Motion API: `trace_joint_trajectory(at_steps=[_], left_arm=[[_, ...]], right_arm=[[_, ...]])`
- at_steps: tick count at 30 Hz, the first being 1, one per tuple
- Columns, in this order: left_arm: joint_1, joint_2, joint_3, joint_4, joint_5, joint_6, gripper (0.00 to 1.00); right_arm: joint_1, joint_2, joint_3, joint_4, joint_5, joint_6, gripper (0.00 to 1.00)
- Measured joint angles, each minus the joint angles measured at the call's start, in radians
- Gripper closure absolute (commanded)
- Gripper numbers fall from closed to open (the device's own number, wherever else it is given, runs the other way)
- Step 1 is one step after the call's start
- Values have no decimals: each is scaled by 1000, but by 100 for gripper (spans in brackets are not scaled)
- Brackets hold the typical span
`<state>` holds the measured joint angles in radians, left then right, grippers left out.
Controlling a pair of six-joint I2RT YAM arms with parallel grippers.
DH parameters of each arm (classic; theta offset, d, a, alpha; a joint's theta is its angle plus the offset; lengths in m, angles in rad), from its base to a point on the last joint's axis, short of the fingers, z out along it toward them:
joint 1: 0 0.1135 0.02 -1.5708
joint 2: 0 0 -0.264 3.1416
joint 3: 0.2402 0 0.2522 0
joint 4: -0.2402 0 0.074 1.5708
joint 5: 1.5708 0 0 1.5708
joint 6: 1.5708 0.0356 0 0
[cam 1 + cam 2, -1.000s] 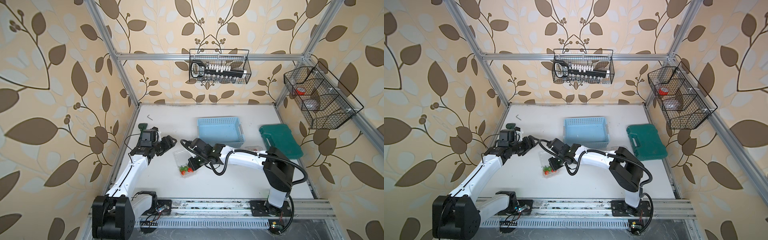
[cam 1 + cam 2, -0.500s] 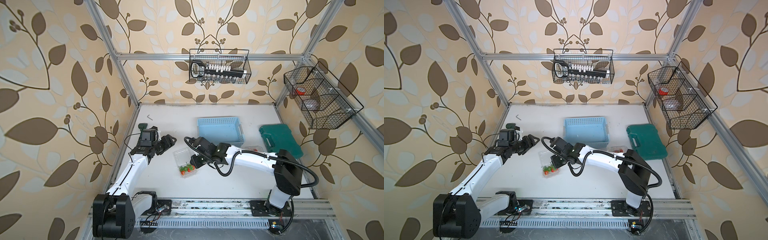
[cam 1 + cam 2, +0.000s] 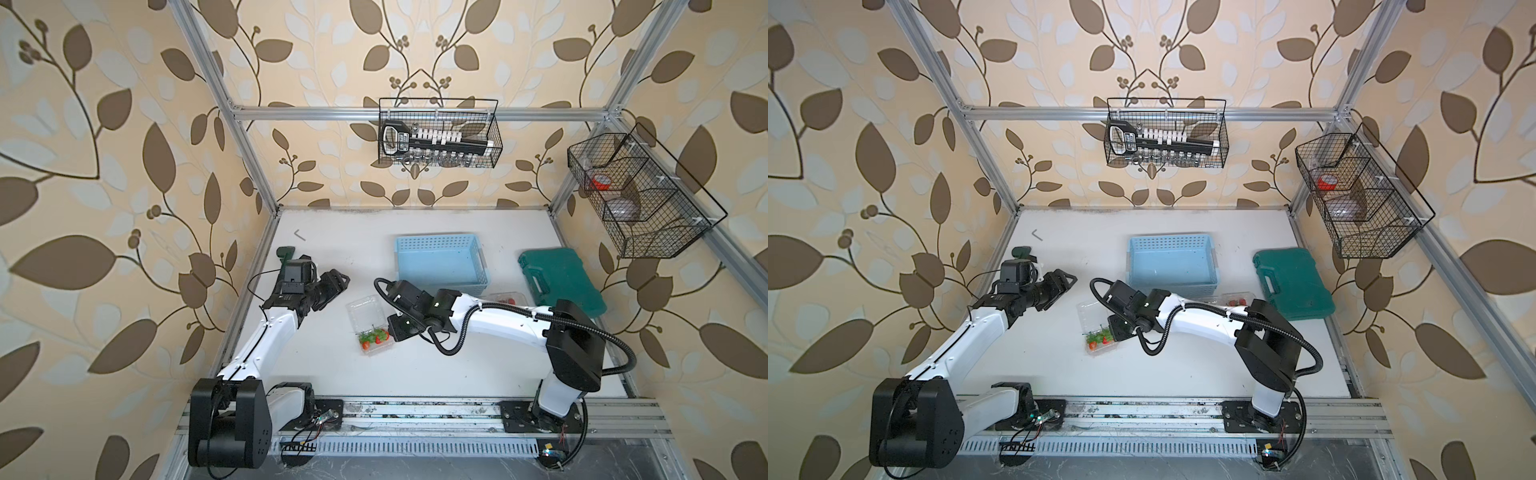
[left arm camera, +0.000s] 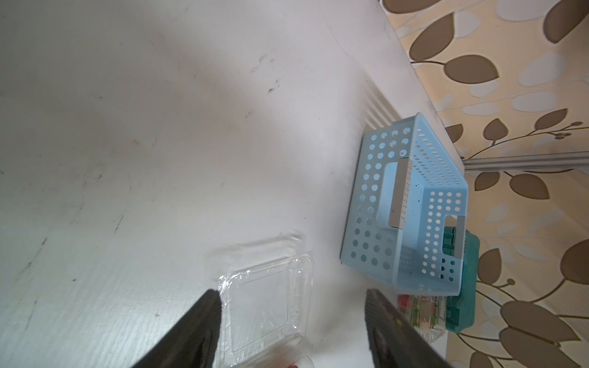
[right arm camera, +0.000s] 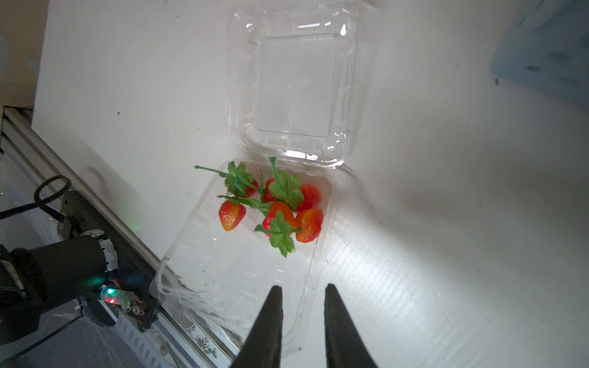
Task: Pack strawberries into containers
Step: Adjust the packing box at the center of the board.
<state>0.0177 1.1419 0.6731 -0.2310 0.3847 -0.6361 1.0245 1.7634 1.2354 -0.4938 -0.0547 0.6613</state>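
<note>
Right wrist view is showing right gripper hovering, narrowly parted and empty, over open container holding strawberries, blue basket sitting just behind; left gripper hovering nearby, spread wide.

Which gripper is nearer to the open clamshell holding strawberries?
Right. The right gripper hovers at the tray rim of the clamshell; the left gripper stands apart, off its lid end.

Top views high, looking down on whole table, wrist views close, sharing open container
</note>
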Motion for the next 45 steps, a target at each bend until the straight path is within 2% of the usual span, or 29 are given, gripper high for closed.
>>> trace_joint_trajectory(at_steps=[11, 24, 33, 45], left_arm=[[17, 0, 0, 28, 12, -21, 27], [17, 0, 0, 34, 87, -21, 27], [17, 0, -47, 69, 163, -19, 27], [17, 28, -69, 162, 222, -28, 27]], right_arm=[[21, 10, -63, -3, 0, 24, 84], [22, 60, -75, 4, 8, 28, 95], [0, 88, 0, -26, 51, -1, 95], [-32, 124, 117, -83, 139, -109, 95]])
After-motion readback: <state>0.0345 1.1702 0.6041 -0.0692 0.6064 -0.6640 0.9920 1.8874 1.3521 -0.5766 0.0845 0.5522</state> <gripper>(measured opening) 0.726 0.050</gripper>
